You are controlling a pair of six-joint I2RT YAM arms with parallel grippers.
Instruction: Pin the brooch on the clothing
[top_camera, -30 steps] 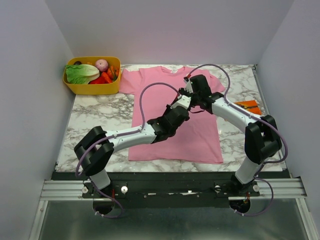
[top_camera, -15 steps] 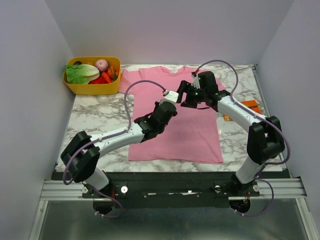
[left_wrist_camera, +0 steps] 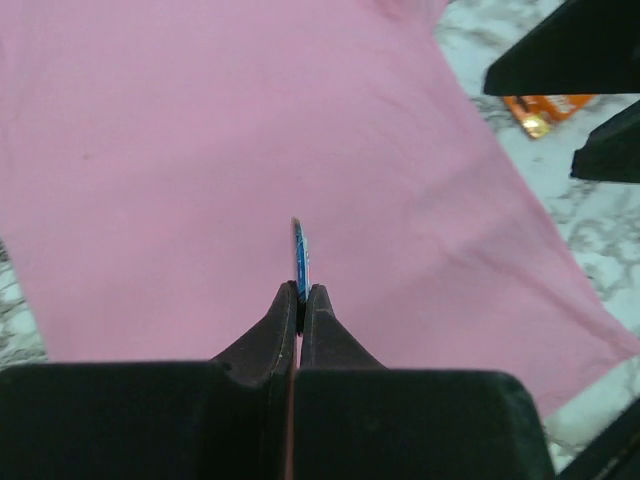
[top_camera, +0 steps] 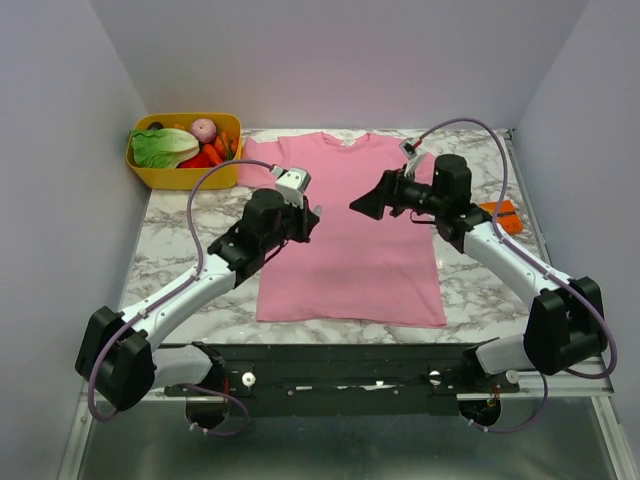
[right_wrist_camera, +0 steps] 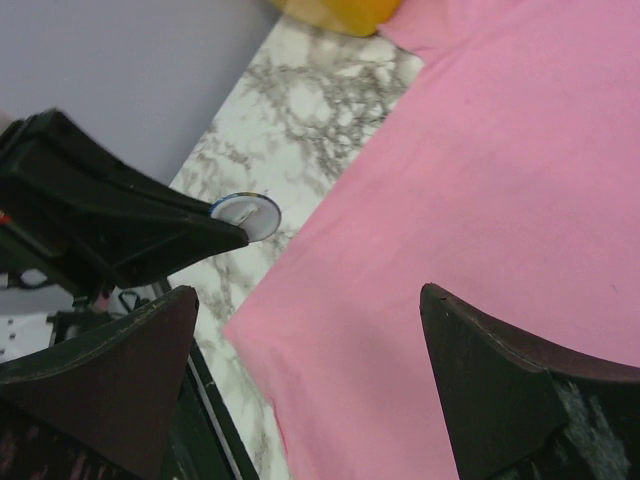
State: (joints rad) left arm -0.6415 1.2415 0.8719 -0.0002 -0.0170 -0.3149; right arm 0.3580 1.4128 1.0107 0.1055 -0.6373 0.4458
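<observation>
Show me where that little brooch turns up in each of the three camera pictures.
Top external: too small to make out; it sits at the tip of the left hand, above the pink T-shirt.
Left wrist: centre, the brooch edge-on, pinched in the left hand's fingers.
Right wrist: left of centre, a pale round disc.
Shared landmark: the pink T-shirt.

From the left wrist the brooch shows edge-on only, a thin bluish sliver. Its face is out of sight, and its lower part is buried between the pressed-together fingers of the left tool. The right wrist view gives a pale round face, blurred, with a fingertip over one side. There the right tool has both fingers cut off by the bottom edge. In the top view the brooch is too small to find. The orange item is blurred, partly behind a finger, and cannot be identified.
</observation>
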